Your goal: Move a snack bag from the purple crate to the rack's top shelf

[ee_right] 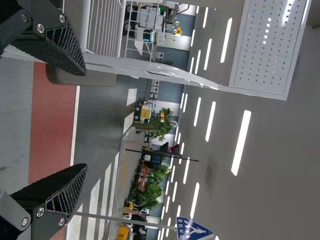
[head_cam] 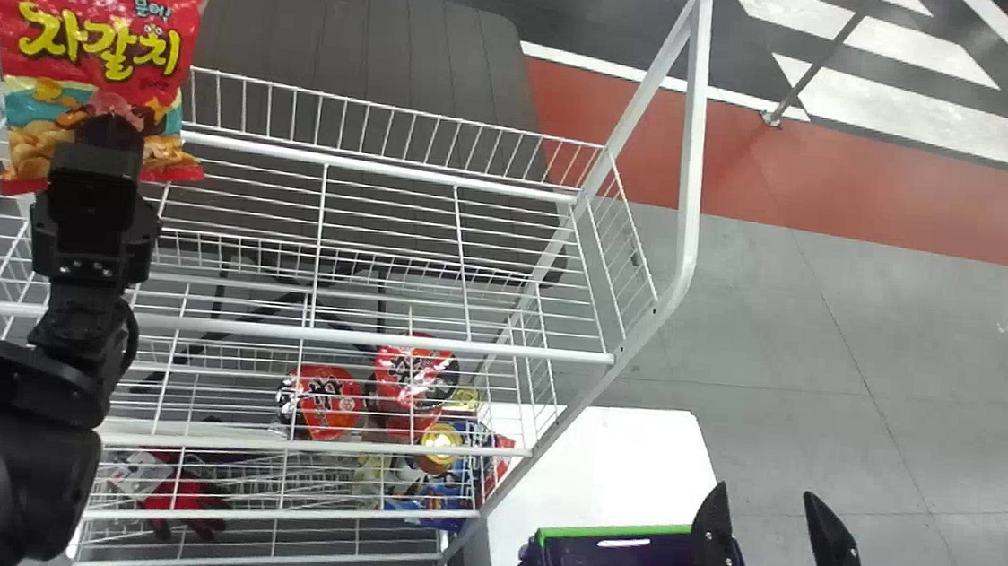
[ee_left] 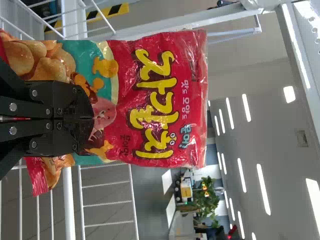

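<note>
- Left hand point(head_cam: 111, 130) pinches lower part of snack bag point(head_cam: 97, 26); bag upright, long axis 12 to 6 o'clock, head view.
- Top shelf point(head_cam: 463, 347) spreads toward 4 o'clock; left hand nearer, so likely its placement.
- Right hand point(head_cam: 764, 499) wide, near crate point(head_cam: 619, 533).

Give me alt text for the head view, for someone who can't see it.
The robot's left gripper holds a red snack bag upright at a white wire rack with goods on a lower shelf; the right gripper hangs open near a purple crate.
</note>
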